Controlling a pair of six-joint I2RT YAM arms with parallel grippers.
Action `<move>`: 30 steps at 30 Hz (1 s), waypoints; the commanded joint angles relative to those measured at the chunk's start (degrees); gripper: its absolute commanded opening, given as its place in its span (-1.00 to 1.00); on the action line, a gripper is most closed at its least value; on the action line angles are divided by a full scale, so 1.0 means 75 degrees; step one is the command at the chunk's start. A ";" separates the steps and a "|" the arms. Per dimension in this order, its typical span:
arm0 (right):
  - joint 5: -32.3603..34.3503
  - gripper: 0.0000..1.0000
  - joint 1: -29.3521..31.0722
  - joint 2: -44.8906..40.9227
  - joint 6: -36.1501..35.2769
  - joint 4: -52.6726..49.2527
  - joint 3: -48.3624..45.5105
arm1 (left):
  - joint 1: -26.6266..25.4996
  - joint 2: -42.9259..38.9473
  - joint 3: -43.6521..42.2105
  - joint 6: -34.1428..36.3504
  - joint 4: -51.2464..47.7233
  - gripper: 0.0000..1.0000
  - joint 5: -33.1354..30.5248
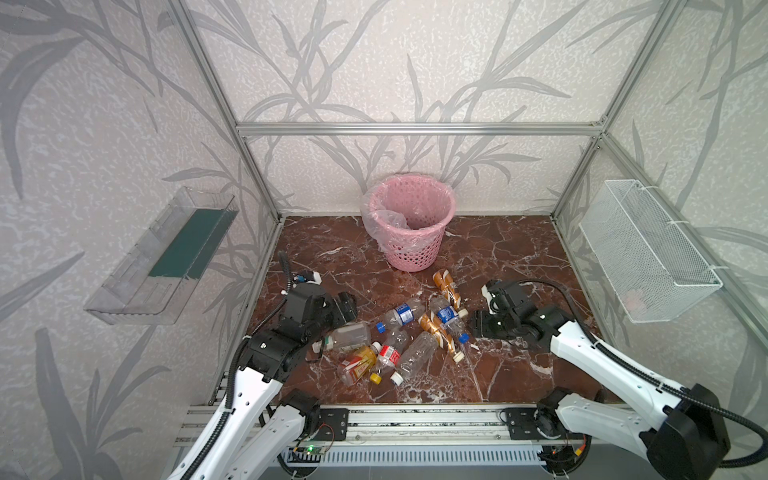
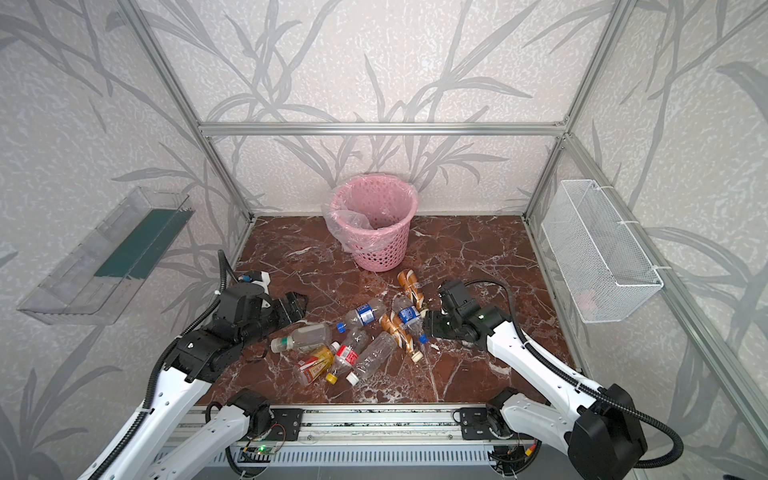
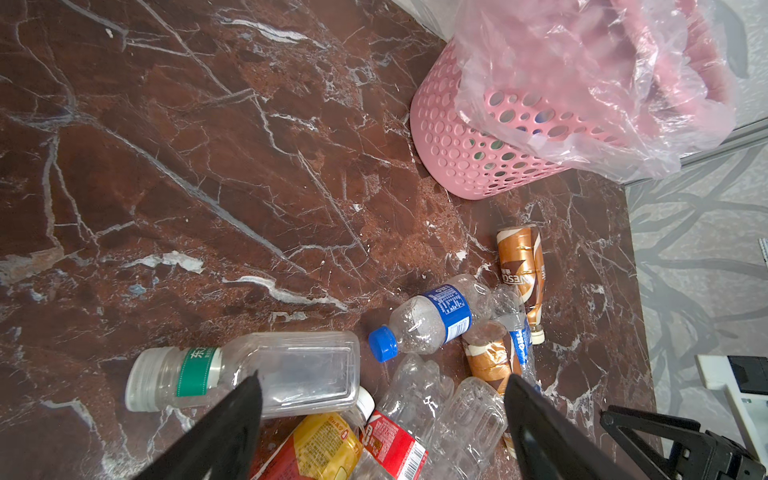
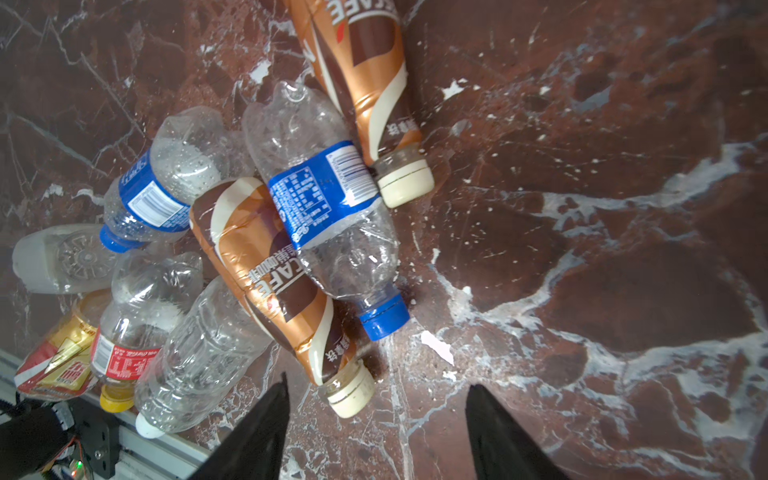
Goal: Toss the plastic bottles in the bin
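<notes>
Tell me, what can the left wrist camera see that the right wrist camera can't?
Only the left wrist view shows the pink bin with its clear bag liner, and the green label on the square clear bottle. Only the right wrist view shows a yellow cap and the metal rail at the edge. Both show a blue-capped bottle, the Nescafe coffee bottles and the marble surface.
</notes>
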 commanded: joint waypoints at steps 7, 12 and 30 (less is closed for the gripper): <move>-0.0379 0.35 0.0677 0.0561 -0.0120 0.0663 0.0000 | 0.0074 -0.0110 -0.0391 -0.0195 0.0136 0.79 0.0065; -0.0335 0.35 0.0720 0.0717 0.0080 0.0692 0.0110 | 0.0086 -0.0139 -0.0490 -0.0231 0.0151 0.78 0.0080; 0.2059 0.47 0.3535 -0.0189 0.6456 0.1624 -0.0724 | 0.0109 -0.0338 -0.0675 -0.0430 0.0193 0.78 0.0068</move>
